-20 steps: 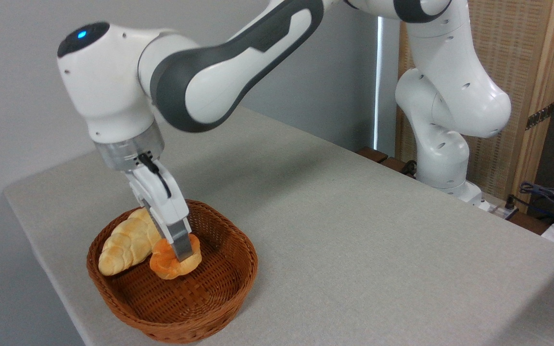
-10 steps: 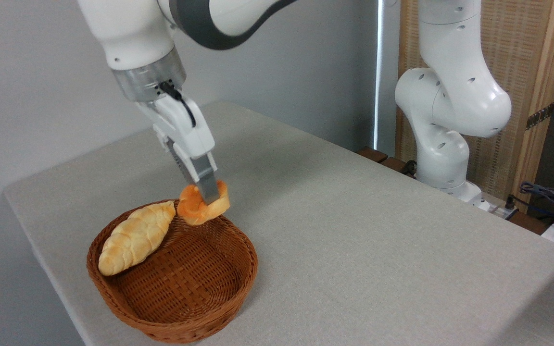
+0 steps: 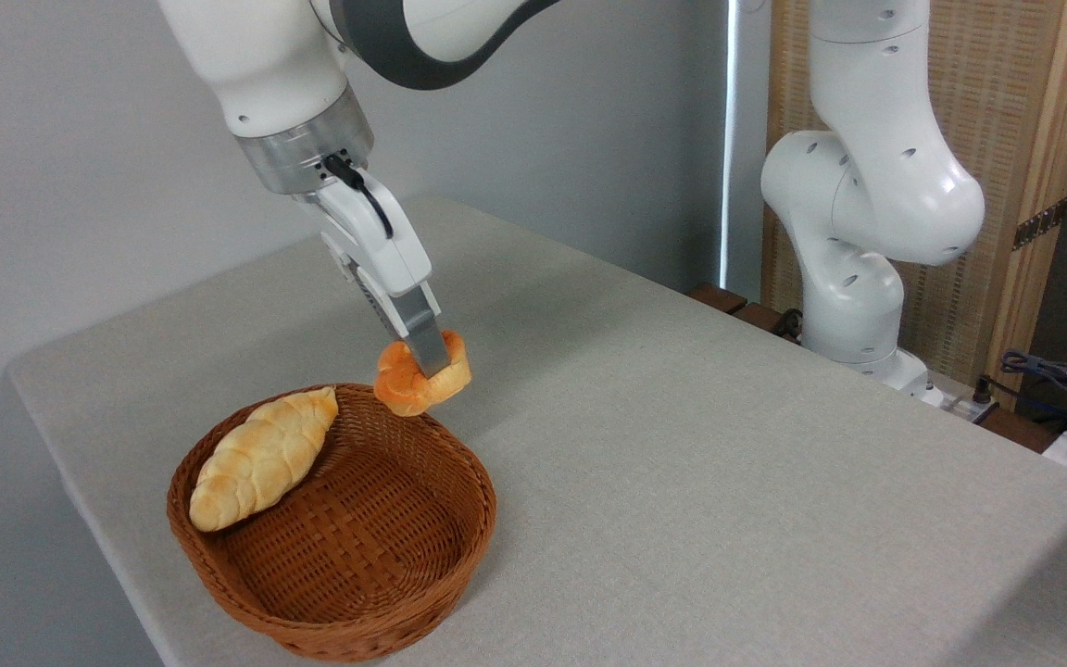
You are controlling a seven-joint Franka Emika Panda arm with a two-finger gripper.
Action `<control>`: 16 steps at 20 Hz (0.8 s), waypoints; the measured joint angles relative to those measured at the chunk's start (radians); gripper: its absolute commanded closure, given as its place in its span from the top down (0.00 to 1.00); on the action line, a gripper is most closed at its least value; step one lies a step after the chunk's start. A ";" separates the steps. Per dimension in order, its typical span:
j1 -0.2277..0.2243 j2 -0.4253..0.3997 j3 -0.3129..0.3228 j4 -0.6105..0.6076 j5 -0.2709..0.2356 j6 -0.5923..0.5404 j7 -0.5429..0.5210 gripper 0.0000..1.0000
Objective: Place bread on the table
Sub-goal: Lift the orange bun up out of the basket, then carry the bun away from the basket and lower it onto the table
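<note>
A small orange-golden bread (image 3: 408,384) bun hangs in the air above the far rim of the wicker basket (image 3: 339,602). My gripper (image 3: 430,361) is shut on it, one grey finger lying across its front; the other finger is hidden behind the bun. The table (image 3: 700,463), covered in light grey-beige cloth, stretches out to the right and behind.
A longer pale-yellow braided loaf (image 3: 260,459) leans against the basket's left wall. The arm's white base (image 3: 853,306) stands at the table's far right edge, with cables (image 3: 1052,380) beyond it. The table's left edge runs close to the basket.
The bread was lifted out of the basket in my shut gripper and has since moved up and to the right, past the basket's far rim. The braided loaf stayed put.
</note>
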 measured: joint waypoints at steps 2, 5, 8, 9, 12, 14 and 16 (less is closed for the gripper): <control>-0.002 -0.018 -0.001 -0.031 0.000 0.002 0.007 0.39; -0.018 -0.051 -0.001 -0.086 -0.001 0.018 0.009 0.40; -0.037 -0.076 -0.002 -0.127 -0.002 0.030 0.009 0.40; -0.046 -0.081 -0.002 -0.138 -0.002 0.040 0.009 0.41; -0.091 -0.086 -0.003 -0.188 -0.002 0.108 0.009 0.41; -0.110 -0.090 -0.004 -0.223 -0.002 0.132 0.009 0.42; -0.121 -0.098 -0.009 -0.252 -0.003 0.138 0.009 0.42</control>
